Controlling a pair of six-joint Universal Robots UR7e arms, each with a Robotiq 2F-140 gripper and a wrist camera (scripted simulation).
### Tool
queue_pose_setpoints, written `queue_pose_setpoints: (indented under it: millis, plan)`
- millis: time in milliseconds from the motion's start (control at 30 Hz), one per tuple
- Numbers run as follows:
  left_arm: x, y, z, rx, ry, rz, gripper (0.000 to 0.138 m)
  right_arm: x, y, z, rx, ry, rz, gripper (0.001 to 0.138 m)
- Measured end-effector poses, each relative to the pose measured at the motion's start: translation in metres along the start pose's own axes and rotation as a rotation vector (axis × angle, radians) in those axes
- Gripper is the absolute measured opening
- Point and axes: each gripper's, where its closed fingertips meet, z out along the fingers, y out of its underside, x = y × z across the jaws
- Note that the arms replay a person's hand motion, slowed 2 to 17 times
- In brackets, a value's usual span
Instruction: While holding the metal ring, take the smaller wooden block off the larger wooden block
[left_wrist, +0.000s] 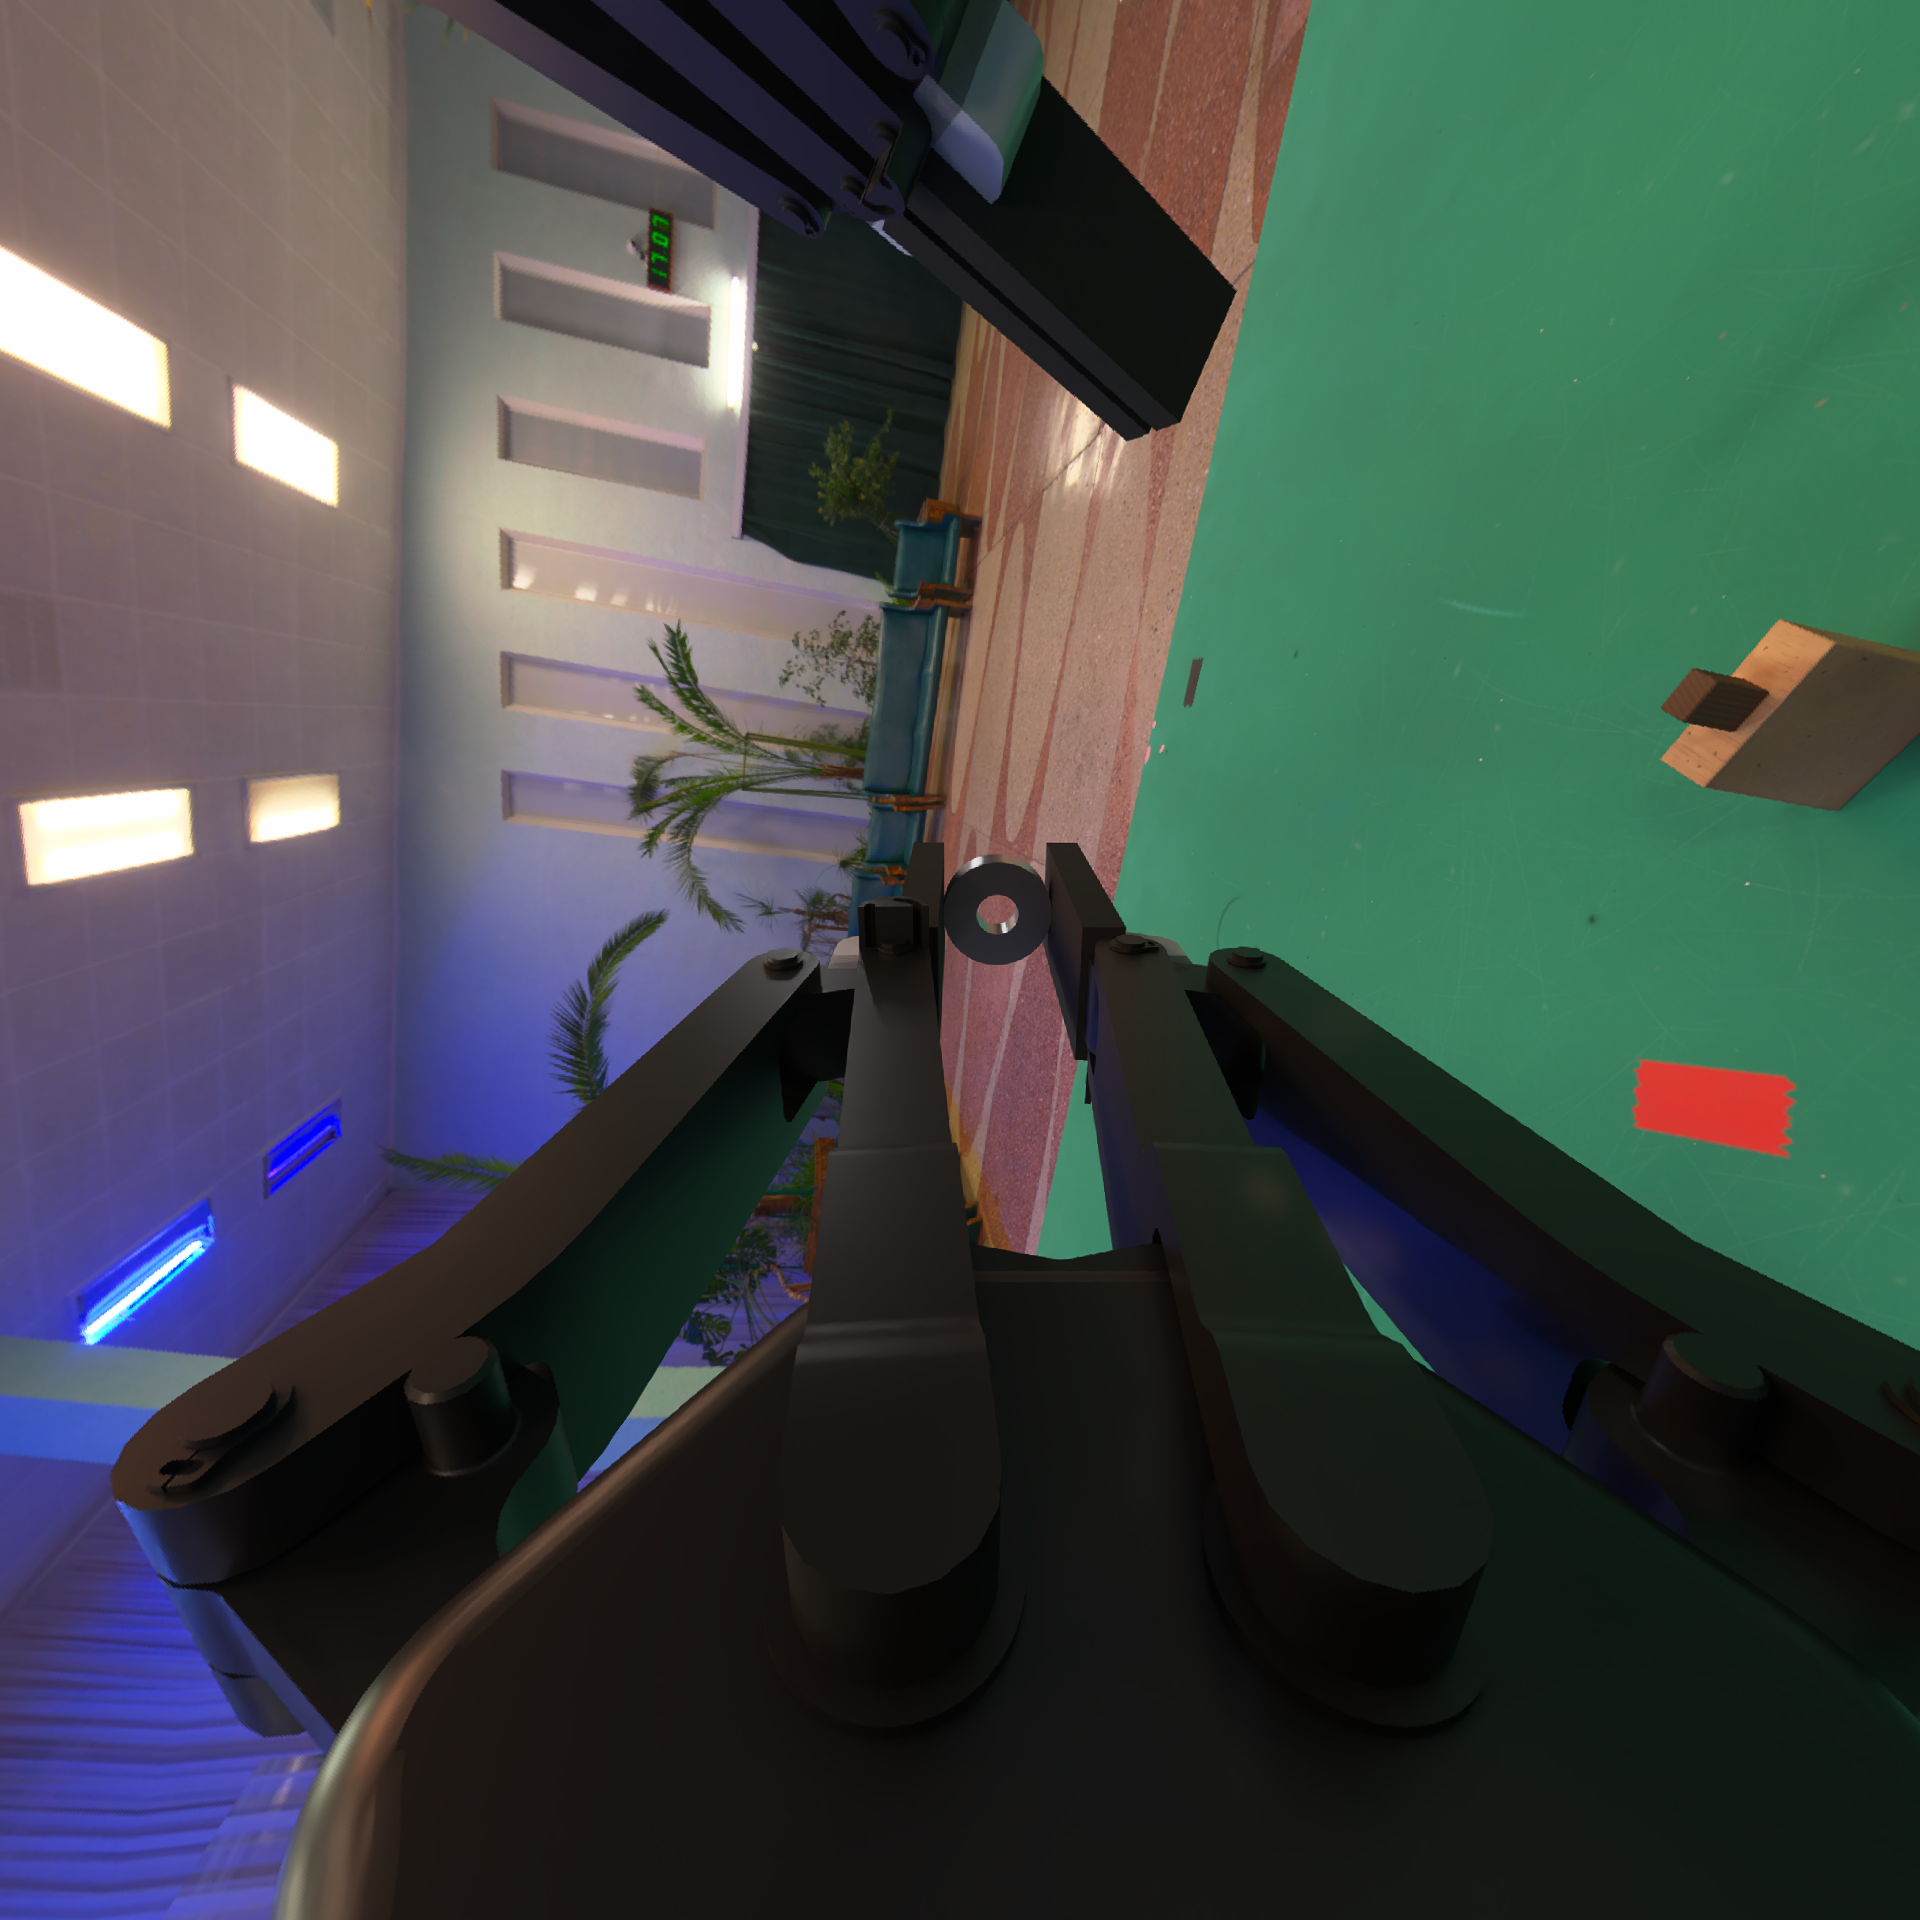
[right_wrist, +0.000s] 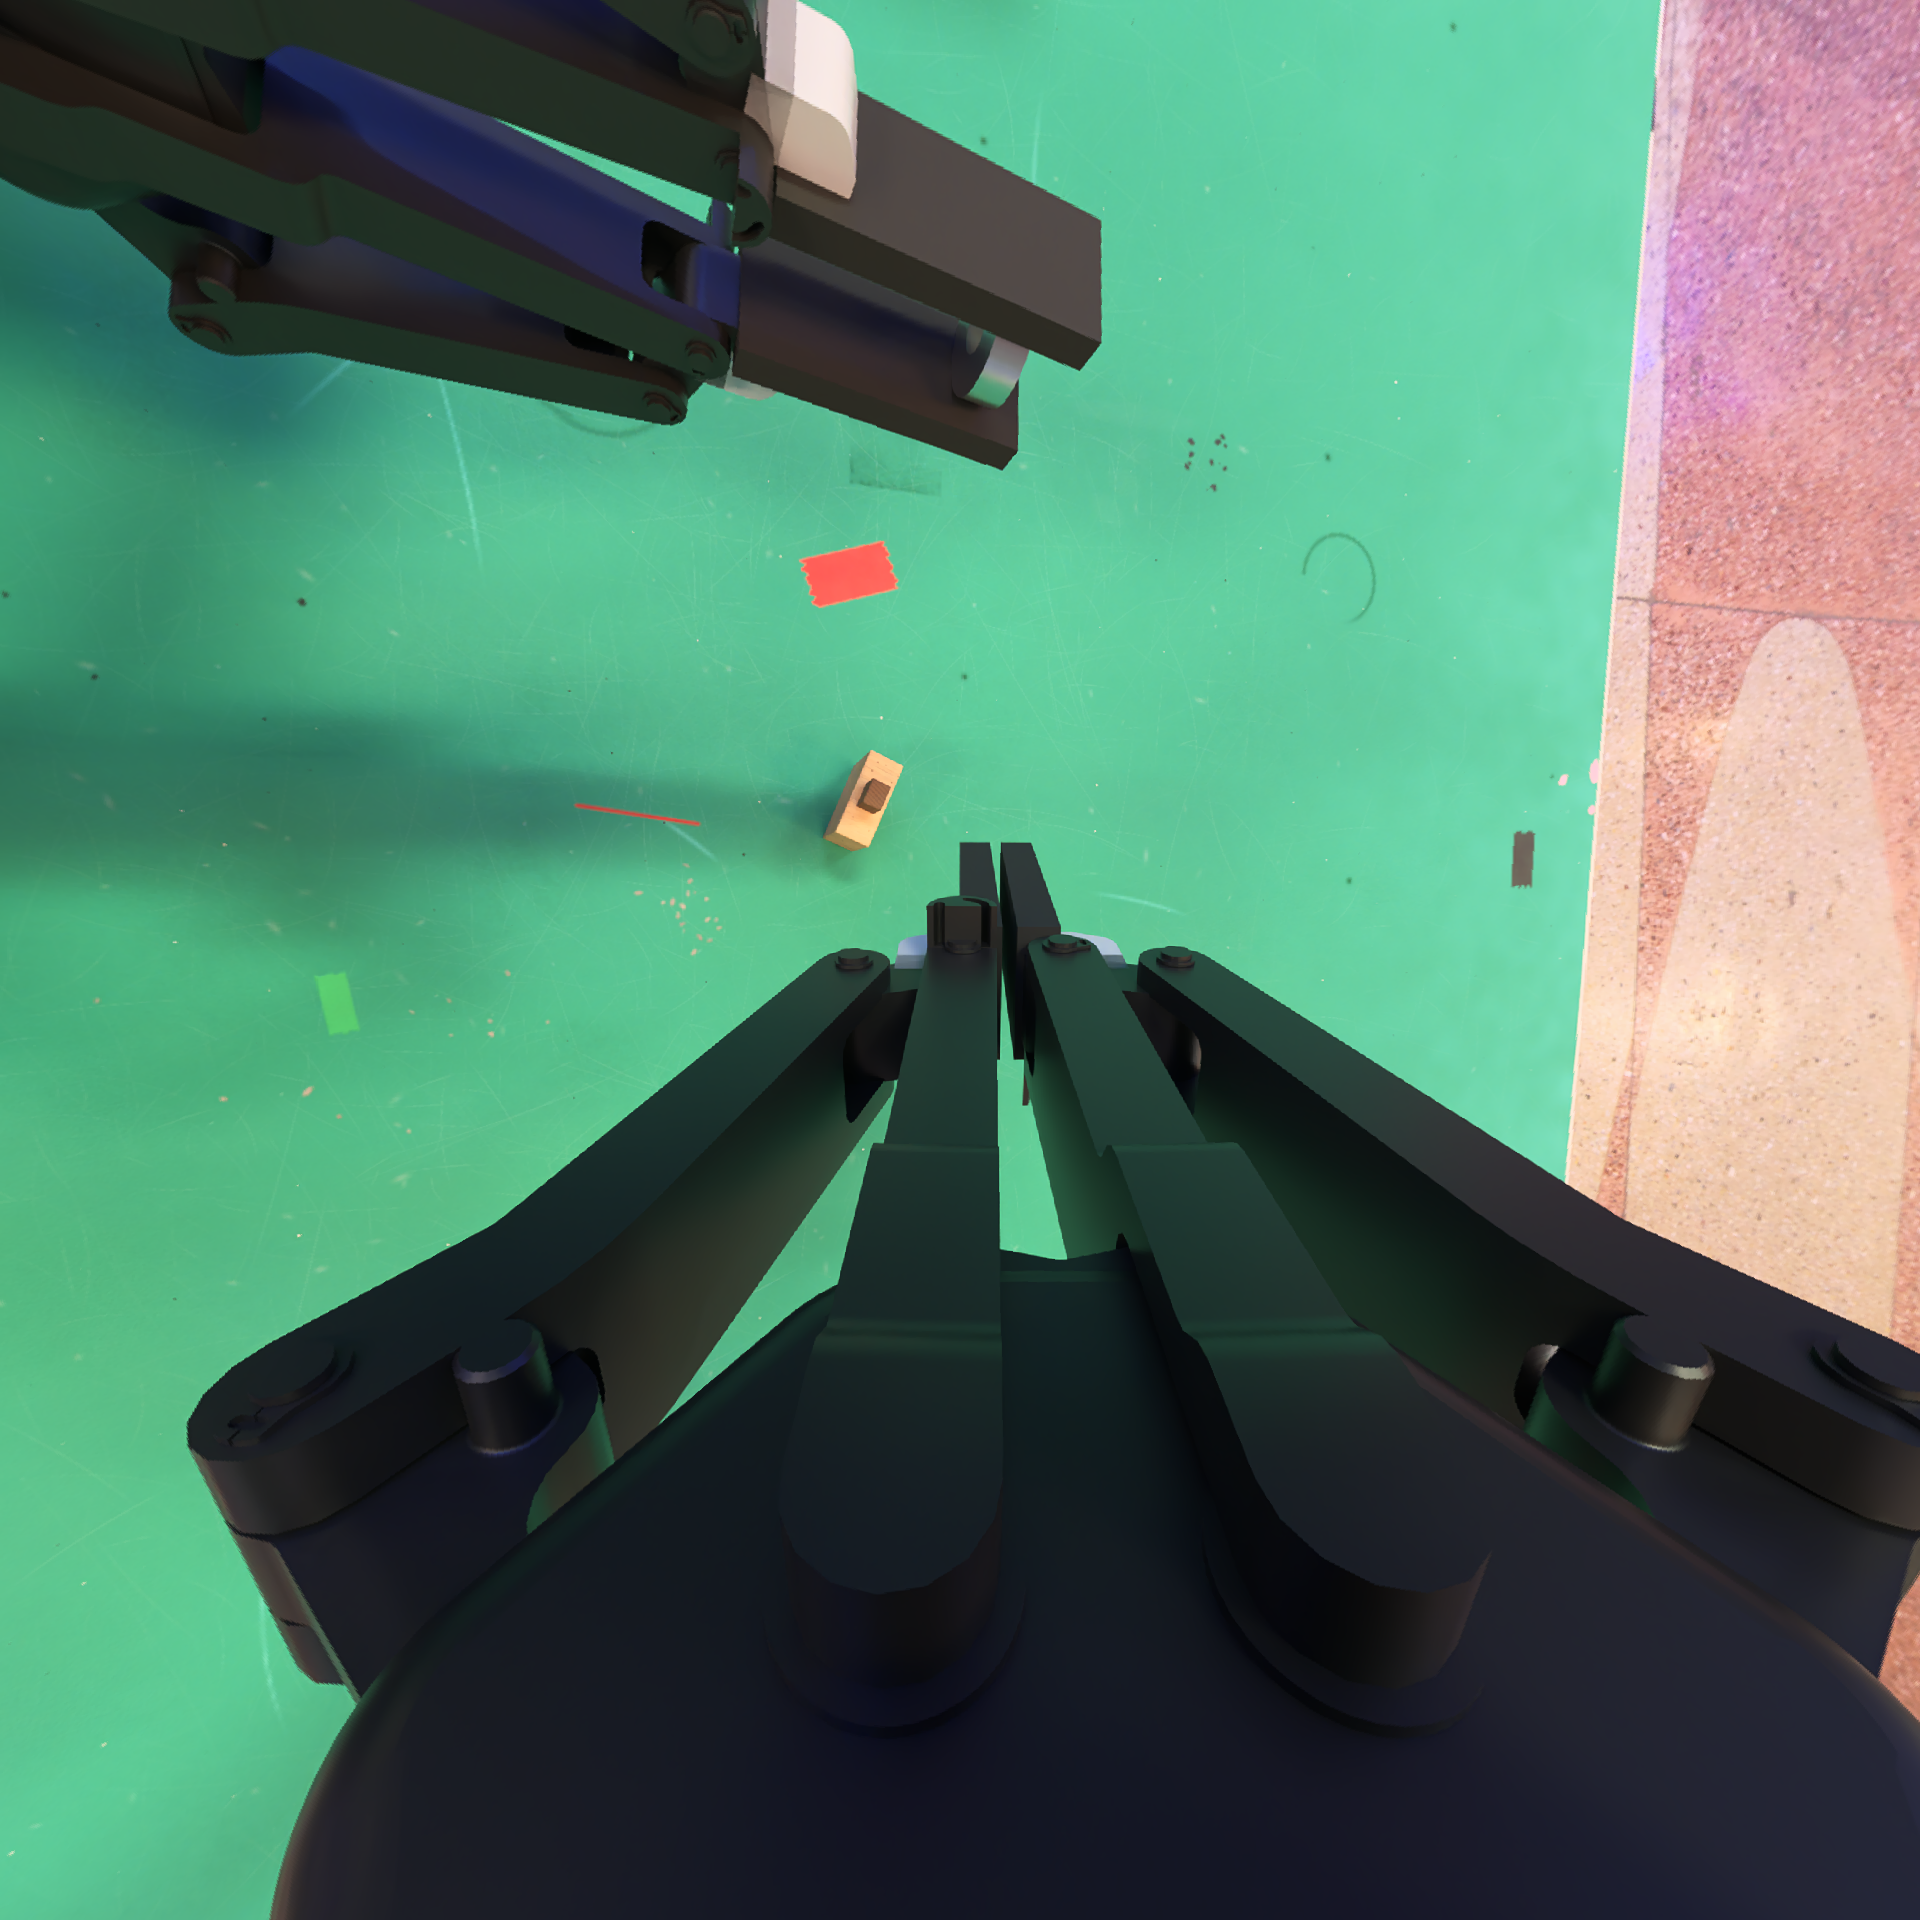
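My left gripper is shut on a grey metal ring, held between its fingertips above the table's edge. It also shows in the right wrist view, with the ring edge-on between its fingers. A small dark wooden block sits on a larger pale wooden block on the green table, at the right of the left wrist view. In the right wrist view the small block rests on the large block, just ahead and left of my right gripper, which is shut and empty.
A red tape patch lies on the green table, also in the right wrist view. A green tape patch and a thin red line lie to the left. The table edge and speckled floor are at the right.
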Motion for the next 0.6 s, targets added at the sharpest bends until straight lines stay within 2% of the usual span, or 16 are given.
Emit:
queue_pose_setpoints:
  millis: [600]
  plan:
    - [-0.002,0.012,0.001,-0.012,0.028,-0.052,0.026,0.002,-0.003,-0.002,0.036,-0.07,0.077,0.008]
